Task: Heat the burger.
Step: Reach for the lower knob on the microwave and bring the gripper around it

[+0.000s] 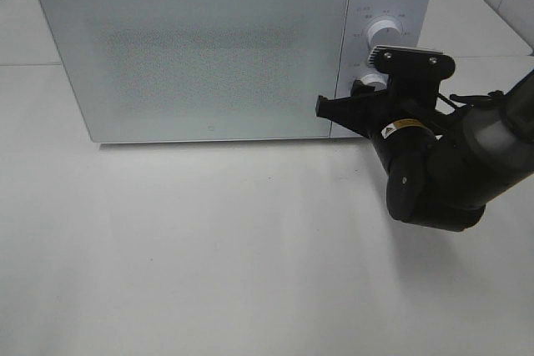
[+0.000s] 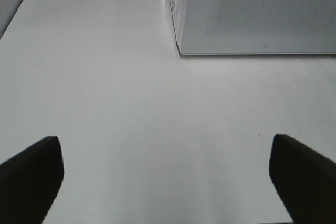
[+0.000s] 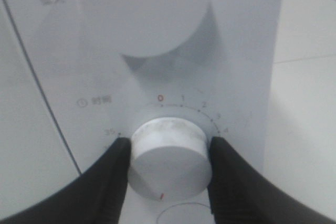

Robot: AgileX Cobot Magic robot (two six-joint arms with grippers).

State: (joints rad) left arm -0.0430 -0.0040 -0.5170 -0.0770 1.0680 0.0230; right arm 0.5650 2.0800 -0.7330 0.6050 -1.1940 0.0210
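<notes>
R gripper (image 3: pixel 169 145) clamped on lower timer knob (image 3: pixel 168 163) of microwave (image 1: pixel 200 47), one finger each side, both touching; upper knob (image 3: pixel 142 9) just above it. L gripper (image 2: pixel 167 166) jaws wide, nothing btwn, over table (image 2: pixel 105 77), microwave corner ahead. burger: hidden, can't tell where

Microwave panel (image 3: pixel 247 51), lower dial (image 3: pixel 169 157) ringed by red 0, 1, 2, 3, 4, 35, clock-symbol label (image 3: pixel 94 101) reads 时间
</notes>
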